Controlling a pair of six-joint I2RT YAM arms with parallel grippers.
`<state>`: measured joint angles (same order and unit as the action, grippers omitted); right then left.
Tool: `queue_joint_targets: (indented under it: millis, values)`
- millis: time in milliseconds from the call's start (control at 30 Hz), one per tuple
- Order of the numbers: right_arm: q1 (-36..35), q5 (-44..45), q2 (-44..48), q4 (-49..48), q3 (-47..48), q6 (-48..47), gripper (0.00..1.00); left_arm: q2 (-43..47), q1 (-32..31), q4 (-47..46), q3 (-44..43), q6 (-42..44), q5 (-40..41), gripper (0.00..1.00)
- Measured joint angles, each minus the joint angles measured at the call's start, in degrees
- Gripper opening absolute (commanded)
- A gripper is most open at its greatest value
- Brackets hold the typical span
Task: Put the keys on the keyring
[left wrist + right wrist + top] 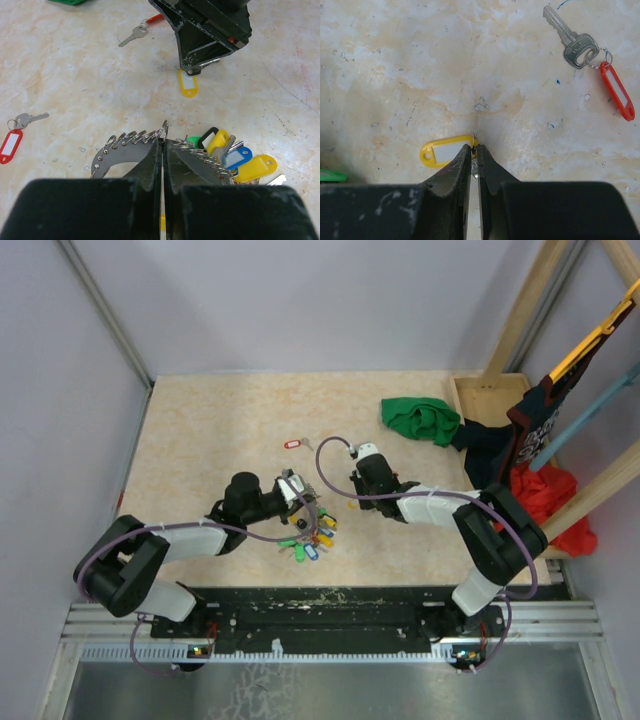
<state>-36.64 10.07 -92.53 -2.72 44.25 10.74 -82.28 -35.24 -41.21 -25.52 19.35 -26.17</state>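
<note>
My right claw point(474, 150) pinches the yellow-tagged key point(442, 151); the keyring point(132, 137), clamped in my left claw point(163, 145), lies just leftward.

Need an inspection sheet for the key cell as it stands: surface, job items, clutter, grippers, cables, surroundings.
Surface: beige mottled table, scuffed.
Job's things: keyring with coloured tags, one side raised; yellow-tagged key on the table, key itself mostly hidden.
Clutter: red-tagged key; second loose key with a red end; green cloth.
Grippers: left gripper shut on the keyring; right gripper shut at the yellow tag's ring end.
Cables: purple-grey cable loops over the table by the right wrist.
Surroundings: grey walls; wooden frame; wooden tray; dark and red clothes at the right.
</note>
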Motion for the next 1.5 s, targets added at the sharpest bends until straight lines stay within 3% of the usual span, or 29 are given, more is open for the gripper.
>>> queue_joint_targets:
  millis: [200,533,1500]
  values:
    - [0.00,0.42,-0.22,0.55,0.00,-0.02,0.06,0.00,0.00,0.02,0.00,-0.02,0.00,0.00]
    - [-0.02,0.83,-0.63,-0.09,0.00,-0.11,0.11,0.00,0.00,0.00,0.00,-0.02,-0.02,0.00]
    - [-0.09,-0.70,-0.66,-0.96,0.00,-0.11,0.15,0.00,0.00,0.00,0.00,-0.04,-0.24,0.00]
